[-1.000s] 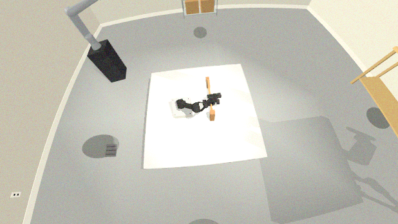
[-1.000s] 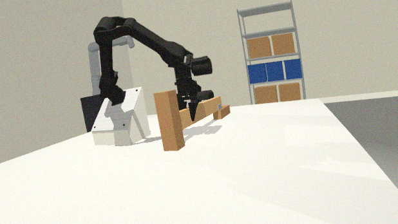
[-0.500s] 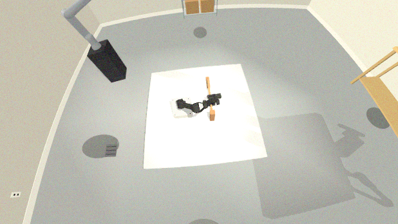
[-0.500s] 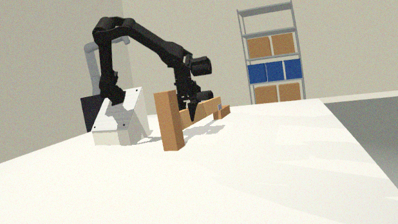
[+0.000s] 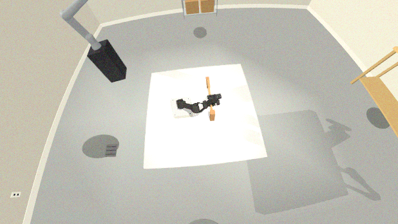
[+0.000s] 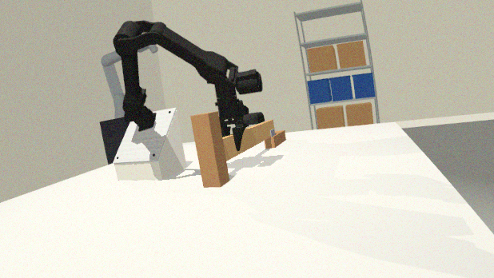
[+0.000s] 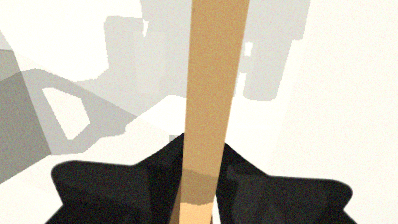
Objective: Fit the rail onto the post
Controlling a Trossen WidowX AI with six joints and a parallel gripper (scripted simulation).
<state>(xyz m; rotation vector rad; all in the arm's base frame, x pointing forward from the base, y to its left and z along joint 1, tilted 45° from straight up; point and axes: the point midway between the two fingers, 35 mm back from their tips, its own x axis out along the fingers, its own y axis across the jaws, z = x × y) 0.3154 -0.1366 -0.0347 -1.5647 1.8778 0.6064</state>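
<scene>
Black parallel-jaw gripper [image 6: 238, 140] is clamped on the long tan wooden bed rail [image 6: 251, 137] at mid-frame in exterior view, pinching it from both sides w/ the fingers either side of the rail in wrist view. Rail is raised off the white table [image 6: 320, 192], near end behind the short upright wooden post [image 6: 209, 148] at centre-left, far end at the low wooden footboard block [image 6: 277, 139] w/ its bracket. Grey metal shelf unit [image 6: 340, 68] at upper right holds brown and blue boxes [image 6: 340, 88].
</scene>
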